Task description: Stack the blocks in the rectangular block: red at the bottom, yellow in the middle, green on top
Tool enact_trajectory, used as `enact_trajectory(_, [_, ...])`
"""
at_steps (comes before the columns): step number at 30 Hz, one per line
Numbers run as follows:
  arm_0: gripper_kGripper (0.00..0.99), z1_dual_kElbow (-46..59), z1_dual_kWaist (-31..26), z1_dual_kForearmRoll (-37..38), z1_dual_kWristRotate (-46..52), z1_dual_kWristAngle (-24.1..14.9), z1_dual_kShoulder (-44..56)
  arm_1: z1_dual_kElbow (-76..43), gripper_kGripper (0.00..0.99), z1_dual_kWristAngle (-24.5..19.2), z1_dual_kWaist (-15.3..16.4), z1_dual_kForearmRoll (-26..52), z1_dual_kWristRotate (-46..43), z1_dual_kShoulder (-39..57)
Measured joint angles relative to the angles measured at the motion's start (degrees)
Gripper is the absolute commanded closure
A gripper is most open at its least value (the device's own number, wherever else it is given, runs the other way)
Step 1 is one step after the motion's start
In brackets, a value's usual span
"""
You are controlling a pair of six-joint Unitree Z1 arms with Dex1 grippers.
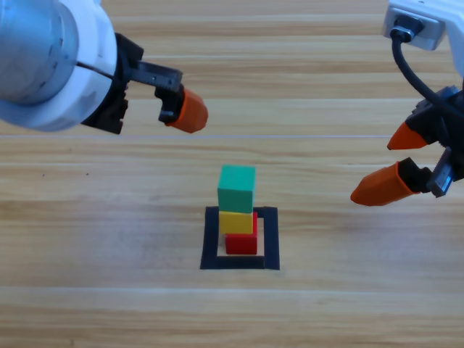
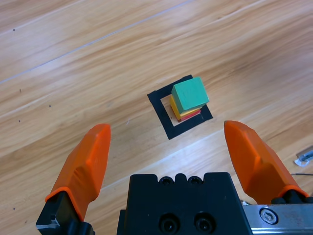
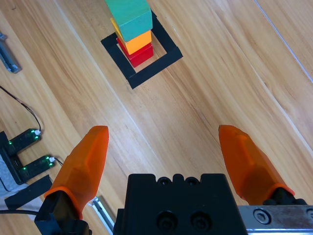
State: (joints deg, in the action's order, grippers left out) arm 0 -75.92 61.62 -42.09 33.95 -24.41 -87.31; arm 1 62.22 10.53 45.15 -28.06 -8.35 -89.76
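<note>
Wooden counter [image 1: 87,239], pale and planked, carrying all. Left gripper [image 2: 166,147] raised far-left, right gripper [image 3: 164,147] far-right, both with orange fingers spread on nothing, well apart from the stack lying between them. Flat black-tape rectangular outline [image 1: 212,239] holding small red cube [image 1: 241,244] lowest, small yellow cube [image 1: 235,222] on it, small teal-green cube [image 1: 237,188] topmost. Stacking apparently complete; neither arm clearly nearer.

Overhead camera looks down; both raised wrist cameras share the stacked blocks [image 1: 237,210].

Green [image 1: 237,187] on yellow [image 1: 236,221] on red [image 1: 241,243] — inside the rectangular block [image 1: 212,239].
</note>
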Motion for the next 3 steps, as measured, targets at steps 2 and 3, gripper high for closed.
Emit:
enact_trajectory(2, [0.0,0.0,0.0,0.01,0.0,0.19,0.0,0.0,0.0,0.0,0.0,0.0,0.0,0.0])
enact_trajectory(3, [0.0,0.0,0.0,0.01,0.0,0.24,0.0,0.0,0.0,0.0,0.0,0.0,0.0,0.0])
